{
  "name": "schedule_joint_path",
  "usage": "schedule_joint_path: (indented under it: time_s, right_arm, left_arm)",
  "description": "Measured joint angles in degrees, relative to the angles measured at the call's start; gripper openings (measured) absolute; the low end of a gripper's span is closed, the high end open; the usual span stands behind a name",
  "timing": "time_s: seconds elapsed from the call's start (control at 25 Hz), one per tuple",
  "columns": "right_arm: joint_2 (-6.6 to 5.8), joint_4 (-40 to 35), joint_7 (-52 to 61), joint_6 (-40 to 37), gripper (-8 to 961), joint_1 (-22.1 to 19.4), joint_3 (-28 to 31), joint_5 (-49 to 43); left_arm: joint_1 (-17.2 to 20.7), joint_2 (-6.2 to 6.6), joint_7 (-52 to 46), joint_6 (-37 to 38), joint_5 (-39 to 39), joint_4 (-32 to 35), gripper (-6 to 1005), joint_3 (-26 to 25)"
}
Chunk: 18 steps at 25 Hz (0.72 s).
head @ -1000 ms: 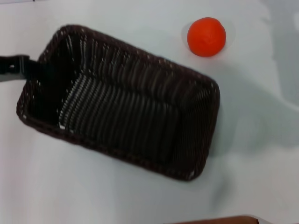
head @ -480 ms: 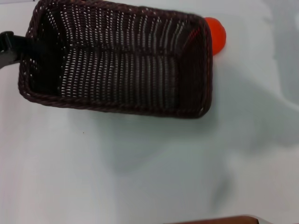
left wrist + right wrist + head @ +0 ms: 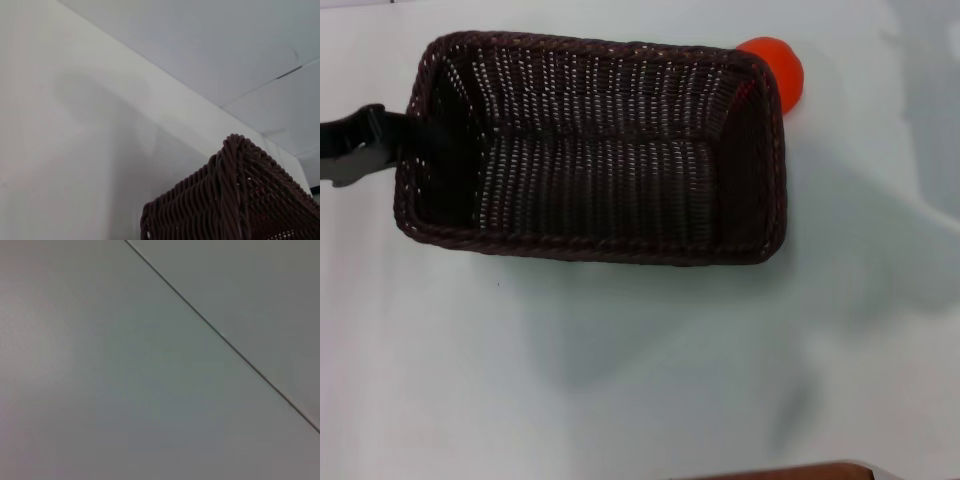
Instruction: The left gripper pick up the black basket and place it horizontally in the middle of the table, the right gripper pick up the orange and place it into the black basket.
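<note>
Left gripper: You had the left gripper (image 3: 405,150) reaching in from the left edge of the head view, clamped on the short left wall of the black basket (image 3: 590,150). Its dark fingers straddled that wall, with the greyish clamp part just outside the rim.

Black basket: It sat in the far half of the table (image 3: 640,380), its long sides running left to right and close to level across the view, open side up. You could see the woven floor and the sloped inner walls. A soft shadow lay on the table on the near side of it, so I could not tell you whether the base was resting on the surface or held just above it. In the left wrist view one braided corner (image 3: 235,200) of the basket filled the lower part of the picture, with bare table beyond it.

Orange: The orange (image 3: 782,68) was at the basket's far right corner, outside it, partly hidden behind the rim. Whether it touched the wicker could not be told.

Right gripper: You did not have the right gripper in the head view. Its own wrist view showed only pale surface crossed by one thin dark seam (image 3: 225,340), so its fingers could not be judged.
</note>
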Motion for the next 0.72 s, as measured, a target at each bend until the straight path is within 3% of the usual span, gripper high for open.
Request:
schedule_joint_path:
  time_s: [0.48, 0.68, 0.72]
  right_arm:
    - [0.0, 0.0, 0.0, 0.0, 955, 0.0, 0.0, 0.0]
    - [0.0, 0.0, 0.1, 0.0, 955, 0.1, -0.6, -0.3]
    - [0.0, 0.1, 0.3, 0.0, 955, 0.1, -1.3, -0.5]
  left_arm:
    - [2.2, 0.06, -0.2, 0.2, -2.2, 1.4, 296, 1.0]
    - [2.5, 0.38, 0.0, -0.6, -2.3, 1.3, 523, 0.7]
    - [2.6, 0.47, 0.1, -1.0, -2.2, 1.2, 523, 0.6]
